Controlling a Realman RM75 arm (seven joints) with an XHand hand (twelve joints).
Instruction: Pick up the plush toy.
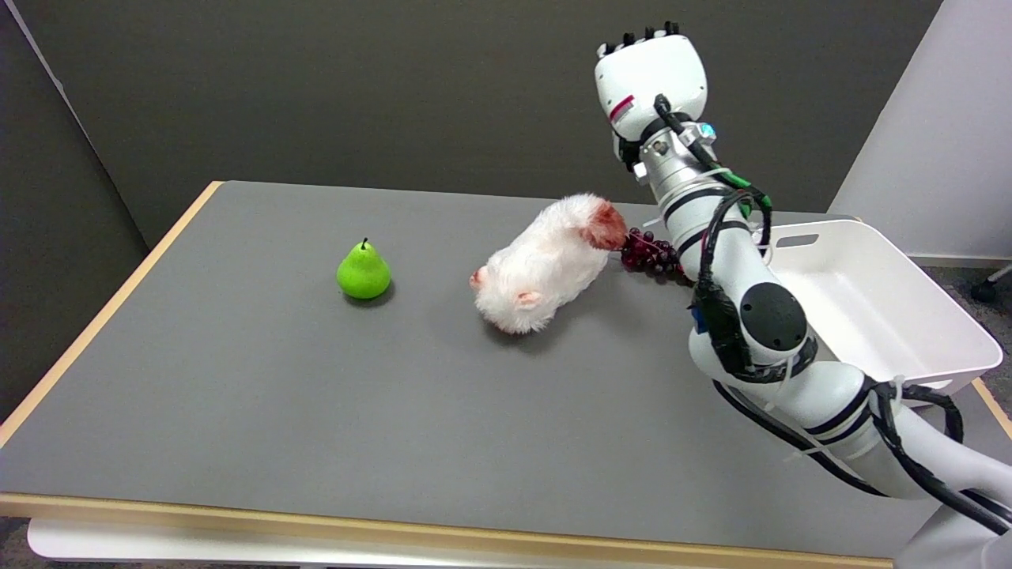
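Right hand (650, 67) raised above the far side of the worktop (237, 379), holding nothing; plush toy (545, 265) lies untouched below it.

Hand seen from the back, white shell toward the camera w/ only black fingertips showing over its top edge, so can't tell if fingers are spread or curled. Right arm (743, 316) comes in from lower right. Plush toy is white and fluffy w/ a reddish-brown patch at its far end, lying on its side near mid-worktop, below and left of the hand, well apart from it. Dark red grape bunch (652, 254) touching or just beside the toy's far end, partly behind the arm. White bin (877, 308) at the worktop's right edge. Green pear (364, 271) upright, well left of the toy.
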